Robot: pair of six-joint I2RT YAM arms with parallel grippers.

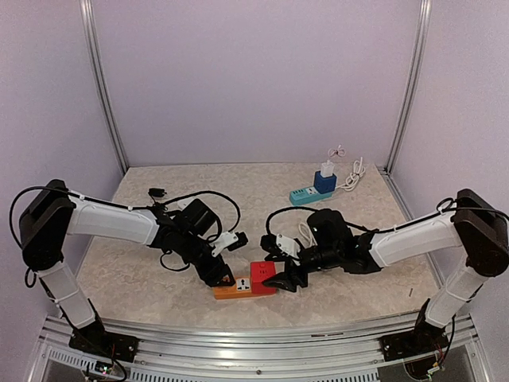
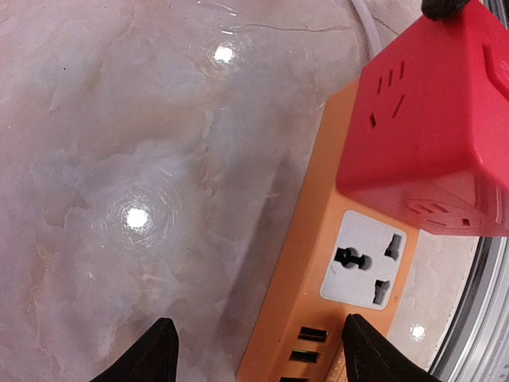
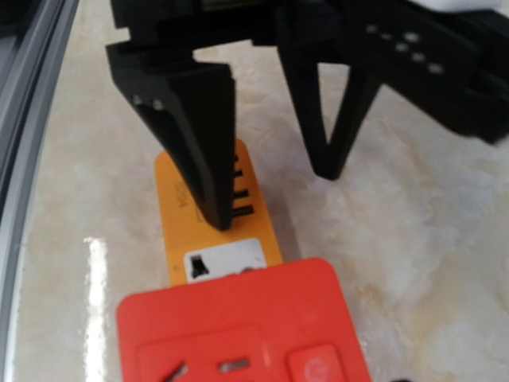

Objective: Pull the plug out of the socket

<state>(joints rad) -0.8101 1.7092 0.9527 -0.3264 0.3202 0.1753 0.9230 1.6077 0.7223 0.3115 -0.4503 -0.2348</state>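
Note:
An orange power strip point(image 1: 238, 288) lies near the table's front edge, with a red cube plug point(image 1: 262, 274) on its right end. My left gripper point(image 1: 223, 276) is open. In the left wrist view point(image 2: 258, 354) one finger point(image 2: 367, 350) rests on the strip point(image 2: 318, 263) by its USB ports and the other stands on the table. My right gripper point(image 1: 285, 280) is open by the red plug point(image 3: 238, 326). Its fingers are plainly visible in its own view. A black fingertip point(image 2: 445, 8) touches the plug's far side point(image 2: 429, 119). I cannot tell if the pins are still in.
A teal power strip point(image 1: 306, 195) with a blue charger point(image 1: 324, 182), a white adapter and a white cable point(image 1: 354, 175) lies at the back right. A metal rail point(image 1: 254, 330) runs along the front edge. Black cables loop over both arms.

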